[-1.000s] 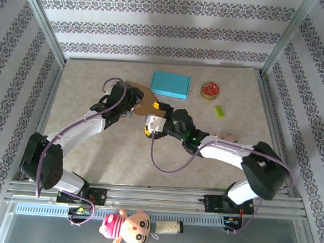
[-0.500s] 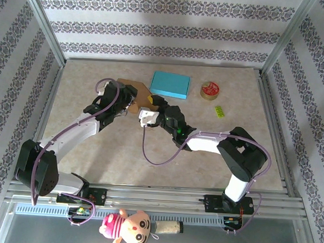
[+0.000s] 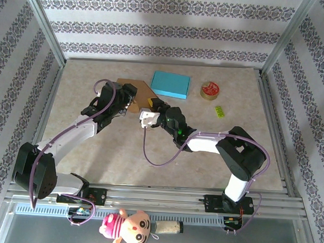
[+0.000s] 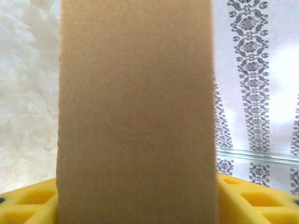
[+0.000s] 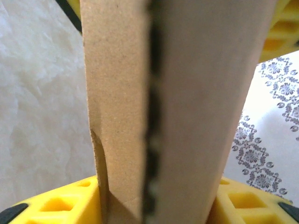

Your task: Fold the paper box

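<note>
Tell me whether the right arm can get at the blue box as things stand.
Probably yes: the blue box lies just beyond the right gripper, with nothing standing between. But the paper box sits between its fingers, so it would likely have to let go first.

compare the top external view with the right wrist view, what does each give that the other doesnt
Top external adds the layout: a flat teal rectangular box, a round red tin, a small green piece, and the left arm and right arm meeting at the brown cardboard paper box. Right wrist adds close detail: the cardboard's dark ragged seam standing between yellow fingers. Shared: the cardboard, the beige marbled table and the patterned wall.
</note>
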`<action>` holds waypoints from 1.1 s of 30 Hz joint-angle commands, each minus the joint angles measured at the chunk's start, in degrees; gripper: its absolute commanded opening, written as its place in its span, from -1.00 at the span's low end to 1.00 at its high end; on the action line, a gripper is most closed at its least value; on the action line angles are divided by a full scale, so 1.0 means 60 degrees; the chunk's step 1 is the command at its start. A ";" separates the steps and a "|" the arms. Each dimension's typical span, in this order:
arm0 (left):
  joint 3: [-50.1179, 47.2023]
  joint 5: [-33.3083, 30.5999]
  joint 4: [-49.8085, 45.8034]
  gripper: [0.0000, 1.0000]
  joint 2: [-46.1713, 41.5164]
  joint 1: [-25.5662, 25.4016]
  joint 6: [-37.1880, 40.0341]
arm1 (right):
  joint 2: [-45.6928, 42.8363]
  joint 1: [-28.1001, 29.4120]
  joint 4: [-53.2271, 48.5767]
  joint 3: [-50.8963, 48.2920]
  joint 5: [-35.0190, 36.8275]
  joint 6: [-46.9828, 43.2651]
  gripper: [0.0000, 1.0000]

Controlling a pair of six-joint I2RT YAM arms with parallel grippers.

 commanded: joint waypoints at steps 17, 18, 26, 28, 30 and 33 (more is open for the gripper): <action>-0.1364 -0.0950 0.1141 0.71 -0.3705 0.0087 0.9258 | -0.3226 -0.1574 -1.2029 0.3637 -0.3170 0.3278 -0.23; -0.1472 -0.0701 0.1027 0.70 -0.3840 0.0090 0.9591 | -0.3040 -0.1667 -1.2878 0.4142 -0.3280 0.3484 -0.24; -0.2083 0.0731 0.0659 0.66 -0.4259 0.0088 1.0350 | -0.0610 -0.1616 -1.9055 0.8604 -0.2864 0.1854 -0.17; -0.1981 0.1154 0.0599 0.66 -0.4204 0.0093 1.0629 | 0.0061 -0.1410 -2.0155 0.9578 -0.2446 0.1374 -0.15; -0.1812 0.1523 0.0396 0.66 -0.4161 0.0085 1.0978 | 0.0757 -0.1162 -2.1098 1.0492 -0.2186 0.0853 -0.13; -0.1652 0.1970 0.0095 0.67 -0.4239 0.0081 1.1324 | 0.1596 -0.0956 -2.1973 1.1409 -0.2131 0.0543 -0.12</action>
